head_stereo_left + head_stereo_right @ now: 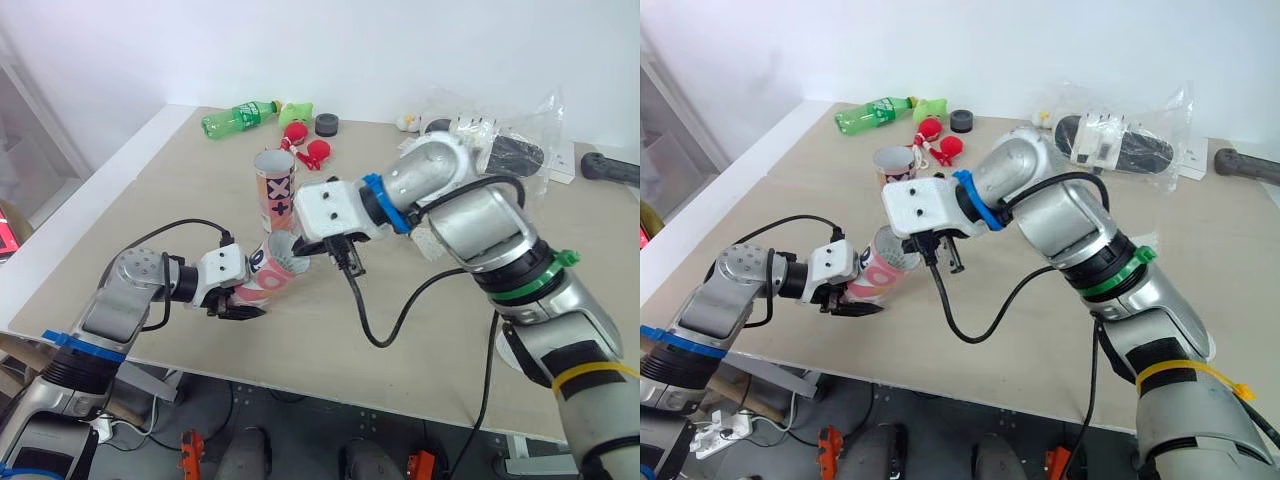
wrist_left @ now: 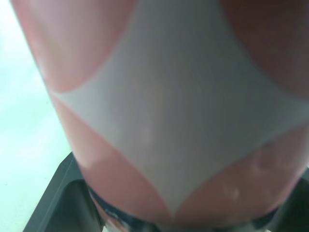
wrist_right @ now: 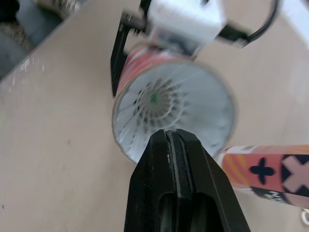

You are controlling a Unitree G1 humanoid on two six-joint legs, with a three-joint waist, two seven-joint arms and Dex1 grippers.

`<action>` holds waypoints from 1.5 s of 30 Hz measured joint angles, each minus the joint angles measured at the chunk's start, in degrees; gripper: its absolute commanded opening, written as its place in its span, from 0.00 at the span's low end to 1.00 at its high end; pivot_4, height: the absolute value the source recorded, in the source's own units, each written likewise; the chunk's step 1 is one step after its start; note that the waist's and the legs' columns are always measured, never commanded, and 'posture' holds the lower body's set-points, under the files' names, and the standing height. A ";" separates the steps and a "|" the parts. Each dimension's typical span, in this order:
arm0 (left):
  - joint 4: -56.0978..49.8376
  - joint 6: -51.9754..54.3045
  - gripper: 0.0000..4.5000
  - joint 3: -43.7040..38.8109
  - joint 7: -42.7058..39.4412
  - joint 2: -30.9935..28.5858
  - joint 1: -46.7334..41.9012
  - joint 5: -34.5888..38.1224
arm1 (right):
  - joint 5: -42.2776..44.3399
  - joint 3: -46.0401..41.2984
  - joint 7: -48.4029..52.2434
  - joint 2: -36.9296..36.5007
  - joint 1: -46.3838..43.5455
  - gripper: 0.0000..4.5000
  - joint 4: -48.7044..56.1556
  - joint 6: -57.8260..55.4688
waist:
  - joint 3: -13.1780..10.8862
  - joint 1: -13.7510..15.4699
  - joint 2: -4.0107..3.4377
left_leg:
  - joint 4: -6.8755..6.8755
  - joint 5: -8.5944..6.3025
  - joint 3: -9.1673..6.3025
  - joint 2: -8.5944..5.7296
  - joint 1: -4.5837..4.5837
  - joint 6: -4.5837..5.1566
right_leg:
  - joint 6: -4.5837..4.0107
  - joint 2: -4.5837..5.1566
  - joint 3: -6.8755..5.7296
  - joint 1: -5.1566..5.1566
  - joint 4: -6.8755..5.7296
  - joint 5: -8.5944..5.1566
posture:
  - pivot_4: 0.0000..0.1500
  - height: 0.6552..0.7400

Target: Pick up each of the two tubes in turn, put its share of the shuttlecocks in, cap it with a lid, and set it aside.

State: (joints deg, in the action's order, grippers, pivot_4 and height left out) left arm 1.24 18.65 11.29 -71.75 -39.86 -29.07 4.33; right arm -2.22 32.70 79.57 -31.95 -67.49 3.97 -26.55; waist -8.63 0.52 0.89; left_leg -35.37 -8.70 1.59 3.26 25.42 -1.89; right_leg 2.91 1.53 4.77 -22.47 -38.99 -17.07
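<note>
Two tubes on record. Found upright tube [image 1: 274, 190] standing on table [image 1: 150, 180]; found tilted tube [image 1: 265, 278] clamped in left gripper [image 1: 238, 305], mouth toward right gripper [image 1: 350, 262]. Saw shuttlecocks [image 3: 154, 99] nested inside. Noted right fingers [image 3: 154, 164] pressed together, empty, at rim. Judged risk of crushing feathers or levering tube from grip through an off-centre push.

tube A [image 1: 268, 272]: pink-and-white, clamped in left gripper [image 1: 243, 298], tilted, uncapped | shuttlecock [image 3: 157, 99]: white feathers, inside tube A, cork end deepest | tube B [image 1: 275, 190]: orange, X and + marks, upright on tabletop [image 1: 150, 200], uncapped, just behind tube A
</note>
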 measured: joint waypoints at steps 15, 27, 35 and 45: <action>-0.05 -0.14 0.67 0.08 0.01 0.47 -0.13 -0.71 | -8.16 5.58 0.14 5.55 -1.08 0.01 -7.19 9.08 | 0.01 0.00 0.01 | -0.02 0.01 0.00 0.03 -0.05 0.01 | -0.01 -0.01 -0.05 0.10 -0.01 0.03 | 1.00 1.00; -0.19 -0.18 0.67 0.06 0.03 0.54 -0.09 -0.98 | -9.37 5.73 0.29 7.27 -0.19 0.01 -7.67 9.86 | 0.01 0.00 0.01 | -0.02 0.01 -0.01 0.04 -0.06 0.01 | 0.00 -0.01 -0.05 0.11 -0.01 0.02 | 1.00 1.00; -0.15 -0.18 0.67 0.02 0.22 0.67 0.01 -1.08 | -11.17 6.37 0.15 9.64 0.47 0.01 -8.67 11.29 | 0.03 -0.01 0.02 | -0.01 0.01 0.00 0.05 -0.14 0.01 | -0.01 -0.02 -0.05 0.16 -0.01 0.02 | 1.00 1.00; -0.26 -0.06 0.67 -0.24 0.43 0.71 0.23 -0.90 | -6.11 0.70 1.81 9.51 -0.12 0.01 -6.87 6.84 | 0.02 0.00 0.02 | -0.02 0.01 0.01 0.05 -0.06 0.01 | 0.00 0.00 -0.06 0.16 -0.01 0.02 | 1.00 1.00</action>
State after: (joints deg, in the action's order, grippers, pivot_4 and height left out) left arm 0.98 18.58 11.05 -71.32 -39.15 -28.84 3.43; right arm -8.34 33.40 81.37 -22.43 -67.61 -2.90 -19.71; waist -8.61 0.52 0.92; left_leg -35.39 -8.69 1.60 3.31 25.36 -1.88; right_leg 2.91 1.53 4.70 -22.31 -39.00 -17.06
